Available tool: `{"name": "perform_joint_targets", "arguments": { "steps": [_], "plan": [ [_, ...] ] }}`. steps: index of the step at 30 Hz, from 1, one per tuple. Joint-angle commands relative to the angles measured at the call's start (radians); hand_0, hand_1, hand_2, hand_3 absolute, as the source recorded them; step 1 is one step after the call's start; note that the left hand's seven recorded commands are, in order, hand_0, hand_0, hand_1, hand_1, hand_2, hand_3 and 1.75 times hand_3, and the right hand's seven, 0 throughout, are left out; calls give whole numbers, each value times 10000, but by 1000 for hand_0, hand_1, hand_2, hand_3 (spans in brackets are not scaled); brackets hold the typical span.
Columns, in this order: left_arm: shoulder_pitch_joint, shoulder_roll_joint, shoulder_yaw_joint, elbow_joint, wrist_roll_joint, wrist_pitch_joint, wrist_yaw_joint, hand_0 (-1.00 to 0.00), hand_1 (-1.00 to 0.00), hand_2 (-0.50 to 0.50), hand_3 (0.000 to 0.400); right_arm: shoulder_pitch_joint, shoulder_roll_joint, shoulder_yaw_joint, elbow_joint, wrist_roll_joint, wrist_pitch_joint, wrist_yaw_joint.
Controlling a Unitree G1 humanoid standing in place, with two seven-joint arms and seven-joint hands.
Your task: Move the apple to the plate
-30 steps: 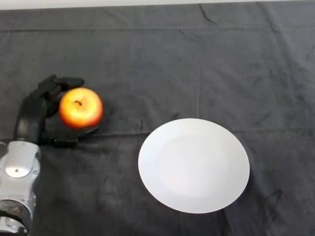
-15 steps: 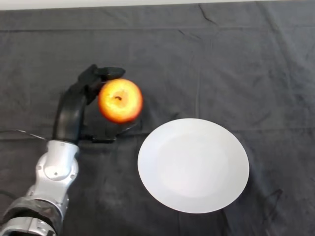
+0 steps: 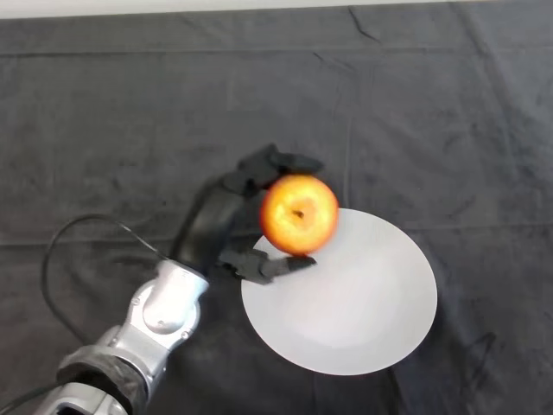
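Apple (image 3: 298,213), red and yellow, stem side up: we record it clasped in the black left hand (image 3: 235,214), fingers curled over its far side and thumb under its near side, carried over the upper-left rim of the white plate (image 3: 363,303) and, as far as we can judge, not resting on it. Risk, first entry: a release here would drop the round fruit at the plate's edge, where we expect it could roll off onto the dark cloth (image 3: 449,112). Risk, second entry: the thumb sits low over the rim and could nudge the plate if we descend without moving further toward its centre.
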Motion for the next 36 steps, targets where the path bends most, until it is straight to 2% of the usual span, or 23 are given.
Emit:
{"name": "perform_joint_targets", "arguments": {
  "steps": [1,8,11,12,13,14,15,16,17,18,19,20,21,23,24,25,26,27,28,36],
  "plan": [
    [291,310,-275,-252,-37,-317,153,-1000,-1000,0,400,345,-143,-47,52,90,-63,-3],
    [92,422,-990,211,407,43,166,-996,-1000,2,400,339,-149,-48,66,91,-62,1],
    [-17,424,-1206,373,545,282,141,-847,-1000,76,400,337,-152,-49,72,92,-62,3],
    [-38,428,-1263,417,583,343,137,-765,-1000,118,400,336,-153,-49,73,92,-62,3],
    [-62,435,-1334,472,632,419,133,-620,-1000,190,400,335,-154,-50,75,92,-61,4],
    [-77,441,-1383,511,667,473,131,-525,-1000,237,400,335,-154,-50,77,92,-61,4],
    [-92,446,-1428,548,698,528,128,-494,-1000,253,400,334,-155,-50,79,92,-61,5],
    [-116,449,-1482,593,735,603,121,-259,-1000,371,400,333,-156,-50,81,92,-61,6],
    [-136,449,-1518,624,757,659,114,-224,-1000,388,400,333,-157,-50,82,92,-61,6],
    [-154,448,-1553,653,779,714,108,-110,-1000,445,400,332,-157,-51,84,92,-61,7],
    [-180,443,-1595,685,804,787,102,-86,-1000,457,400,331,-158,-51,85,92,-61,7],
    [-200,439,-1625,706,821,841,97,0,-1000,500,400,331,-158,-51,87,92,-61,8],
    [-214,438,-1654,724,838,888,95,0,-1000,500,400,330,-159,-51,88,92,-61,8],
    [-236,441,-1717,760,883,975,103,0,-847,424,339,329,-160,-51,91,92,-61,9],
    [-245,444,-1741,774,900,1007,107,0,-827,414,331,329,-161,-51,92,92,-61,9],
    [-258,449,-1769,791,920,1048,108,0,-706,353,282,328,-161,-52,93,92,-61,10],
    [-267,455,-1787,803,933,1074,109,0,-549,275,220,328,-161,-52,94,92,-61,10],
    [-277,462,-1803,816,947,1097,110,0,-122,61,49,328,-162,-52,95,92,-61,11],
    [-287,475,-1823,834,967,1122,117,0,0,0,0,327,-162,-52,96,92,-62,11],
    [-380,579,-1873,973,1122,1282,187,0,0,0,0,324,-165,-52,104,91,-62,14]
  ]
}}
